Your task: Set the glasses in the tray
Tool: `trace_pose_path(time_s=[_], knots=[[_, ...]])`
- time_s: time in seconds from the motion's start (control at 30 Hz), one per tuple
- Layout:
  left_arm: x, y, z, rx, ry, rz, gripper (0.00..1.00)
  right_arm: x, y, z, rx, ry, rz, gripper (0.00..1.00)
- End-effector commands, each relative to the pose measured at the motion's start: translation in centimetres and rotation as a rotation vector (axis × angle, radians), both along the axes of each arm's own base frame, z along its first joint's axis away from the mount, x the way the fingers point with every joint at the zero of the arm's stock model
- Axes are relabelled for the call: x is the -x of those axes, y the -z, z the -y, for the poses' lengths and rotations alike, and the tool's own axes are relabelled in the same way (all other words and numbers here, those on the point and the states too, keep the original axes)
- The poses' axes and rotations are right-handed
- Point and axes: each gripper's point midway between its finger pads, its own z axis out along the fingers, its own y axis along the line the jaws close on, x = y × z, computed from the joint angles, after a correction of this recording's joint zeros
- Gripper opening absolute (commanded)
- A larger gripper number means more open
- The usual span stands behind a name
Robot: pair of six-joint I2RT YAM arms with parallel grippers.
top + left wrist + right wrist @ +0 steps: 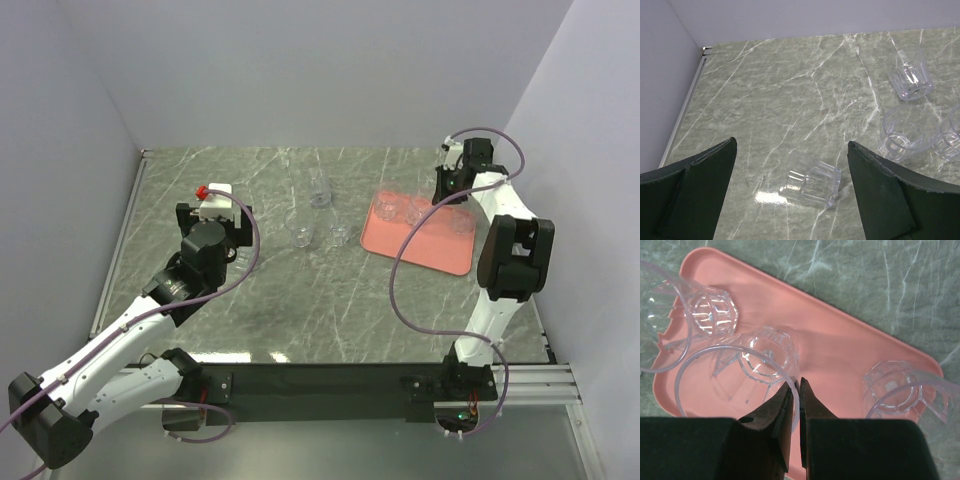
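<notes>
The left hand (791,145) is released, its fingers (700,185) spread wide above a lying glass (810,181) on the desk (790,85). This glass is flanked by both fingers and touched by neither, with clearance on each side. Toward 9 o'clock of it, bare marble is seen as far as the metal strip (687,105) at the foot of the left wall. Toward 12 o'clock the marble runs open up to the back wall.

At 1 to 2 o'clock of it more glasses are grouped. An upright glass (901,134) stands with a second upright glass (950,135) just beside it. A far glass (910,75) is set beyond them, and it lies on its side.

In the top view the tray (430,250) lies at 3 o'clock of that group, apart from it, close to the desk's right edge and askew to it.

The right hand (796,384) is clenched on the held glass (765,352) over the tray, the rim being pinched between the nearly closed fingers. At 10 o'clock of this glass a corner glass (712,312) sits by a rounded corner of the tray. At 3 o'clock an end glass (890,385) sits near the other end. All three are ranged along the tray's far rim, and the half toward 6 o'clock is bare pink.
</notes>
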Motion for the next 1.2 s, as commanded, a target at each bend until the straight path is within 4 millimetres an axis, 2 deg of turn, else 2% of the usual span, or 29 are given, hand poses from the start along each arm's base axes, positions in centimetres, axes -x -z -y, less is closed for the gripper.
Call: trace_pose_path(time_s=[0.0, 0.3, 0.57, 0.67, 0.7, 0.77, 0.8, 0.87, 0.97, 1.0, 1.03, 1.07, 1.13, 1.17], knots=[[-0.1, 0.0, 0.2, 0.002, 0.011, 0.003, 0.98, -1.8, -1.8, 0.6, 0.013, 0.014, 0.055, 0.0], [-0.2, 0.2, 0.2, -0.005, 0.007, -0.004, 0.98, -2.4, -0.9, 0.8, 0.024, 0.01, 0.033, 0.02], [-0.3, 0.3, 0.3, -0.006, 0.008, -0.008, 0.98, -2.7, -0.7, 0.7, 0.025, 0.004, 0.025, 0.08], [-0.3, 0.3, 0.3, -0.008, 0.009, -0.008, 0.98, -2.7, -0.6, 0.5, 0.026, -0.009, 0.02, 0.15], [-0.3, 0.3, 0.3, -0.005, 0.01, -0.007, 0.98, -2.7, -0.8, 0.4, 0.025, -0.012, 0.019, 0.26], [-0.3, 0.3, 0.3, -0.007, 0.01, -0.007, 0.98, -2.6, -1.0, 0.3, 0.029, -0.025, 0.022, 0.34], [-0.3, 0.3, 0.3, -0.005, 0.01, -0.007, 0.98, -2.6, -1.5, 0.2, 0.029, -0.03, 0.03, 0.41], [-0.3, 0.5, 0.3, -0.009, 0.012, -0.011, 0.98, -2.5, -2.2, 0.2, 0.036, -0.043, 0.046, 0.46], [-0.4, 0.6, 0.4, -0.009, 0.013, -0.015, 0.98, -2.0, -4.2, 0.1, 0.05, -0.088, 0.083, 0.53], [-0.4, 0.7, 0.5, -0.007, 0.017, -0.016, 0.98, -1.6, -5.9, -0.1, 0.055, -0.107, 0.116, 0.56], [-0.4, 0.7, 0.5, -0.008, 0.018, -0.018, 0.99, -1.2, -6.4, -0.4, 0.051, -0.125, 0.131, 0.57], [-0.4, 0.7, 0.6, -0.006, 0.021, -0.018, 0.99, -0.7, -8.4, -0.5, 0.064, -0.143, 0.182, 0.59], [-0.4, 0.7, 0.7, 0.0, 0.027, -0.016, 0.99, 0.3, -9.3, -1.1, 0.058, -0.171, 0.214, 0.59], [-0.3, 0.7, 0.7, 0.003, 0.029, -0.018, 0.99, 1.1, -11.2, -1.2, 0.07, -0.183, 0.263, 0.59]])
